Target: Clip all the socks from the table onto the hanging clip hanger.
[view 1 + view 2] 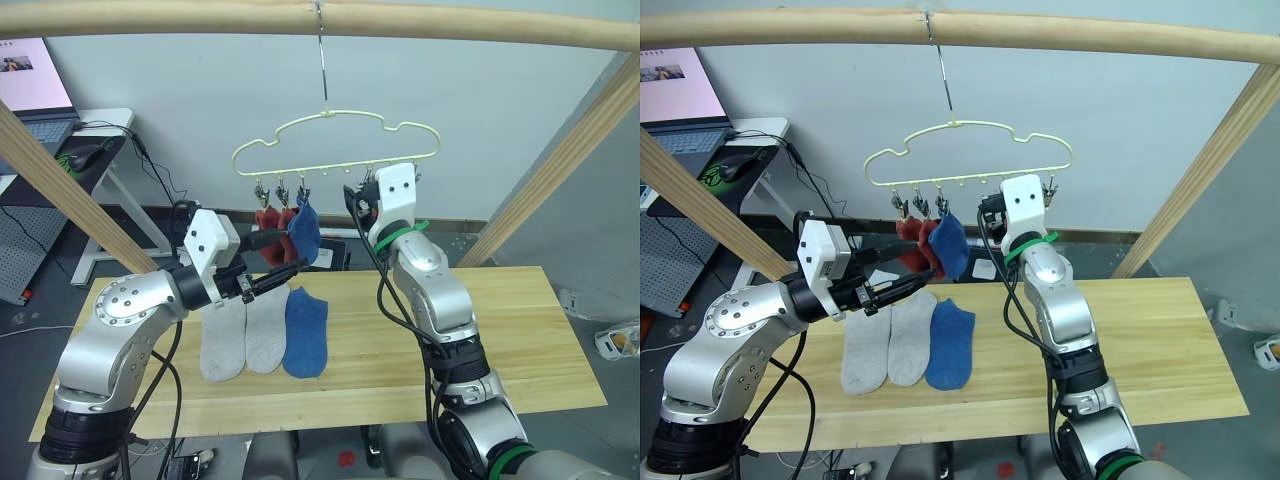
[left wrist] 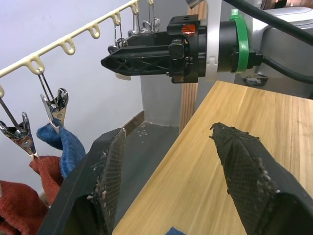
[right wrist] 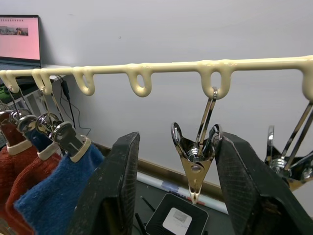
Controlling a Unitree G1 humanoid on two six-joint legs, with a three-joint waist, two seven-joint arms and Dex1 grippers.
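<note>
Two grey socks [image 1: 245, 337] and one blue sock [image 1: 305, 333] (plain knit) on pale wood table [image 1: 520, 340].

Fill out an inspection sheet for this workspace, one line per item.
Surface: table, pale wood.
Job's things: two grey socks and one blue sock lie flat; clip hanger holds two red socks and one blue sock.
Clutter: nothing seen.
Grippers: left claw open and unladen; right claw open around an unused clip.
Cables: black leads on the arms.
Surroundings: wooden beam, laptop.
</note>
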